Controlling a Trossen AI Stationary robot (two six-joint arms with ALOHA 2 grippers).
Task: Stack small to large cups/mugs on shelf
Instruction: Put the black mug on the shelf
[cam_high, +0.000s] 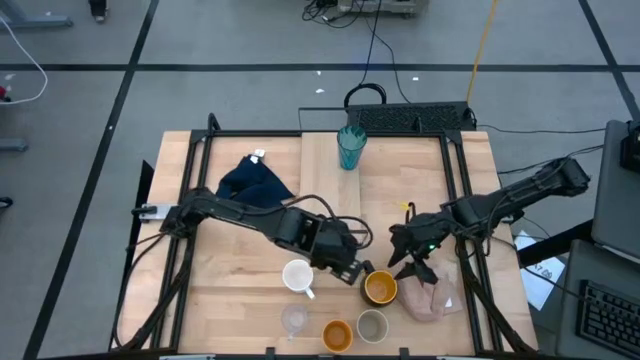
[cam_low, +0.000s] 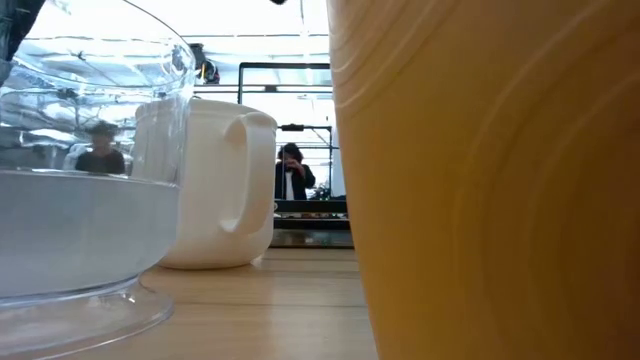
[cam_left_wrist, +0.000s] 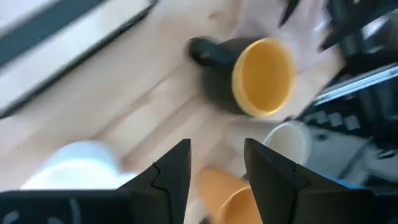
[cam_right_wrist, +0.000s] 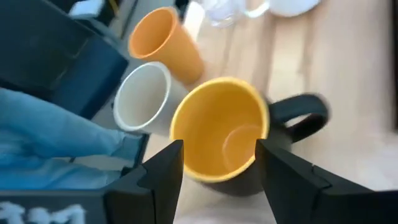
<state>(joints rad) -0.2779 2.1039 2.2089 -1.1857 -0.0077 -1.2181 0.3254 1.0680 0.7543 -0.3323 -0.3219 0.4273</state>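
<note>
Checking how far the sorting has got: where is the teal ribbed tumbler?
In the high view the teal ribbed tumbler stands alone on the shelf at the table's far edge, well away from the other cups grouped at the near edge.

Wooden table (cam_high: 240, 290) with cups, cloths.

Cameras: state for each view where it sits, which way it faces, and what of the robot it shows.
High view: overhead, facing straight down; shows both arms, the shelf and teal ribbed tumbler.
Low view: at tabletop height, facing the room; shows bits of the robot at the top edge, small clear glass, white mug, small orange cup.
Left wrist view: past the left gripper to the black mug.
Right wrist view: past the right gripper, over the same black mug, shared by both.
</note>
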